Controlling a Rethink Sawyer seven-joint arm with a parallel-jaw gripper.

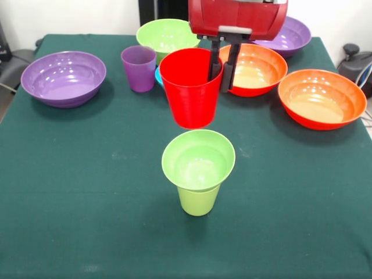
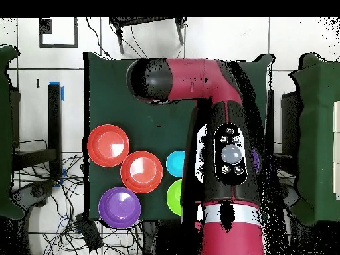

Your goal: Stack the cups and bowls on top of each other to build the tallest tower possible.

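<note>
While the gripper (image 1: 223, 72) pinches the red cup (image 1: 190, 87) by its rim — one finger inside, one outside — the cup hangs in the air above the small lime-green bowl (image 1: 198, 158) seated on the lime-green cup (image 1: 198, 201).

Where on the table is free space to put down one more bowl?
Bare green cloth lies left and right of the small lime-green bowl on the lime-green cup, and in front. The far side is crowded: purple bowl, purple cup, orange bowls.

Matt green cloth covers the table (image 1: 70, 192); the red cup (image 1: 189, 87) and orange bowls (image 1: 321, 99) look smooth, glossy plastic.
</note>
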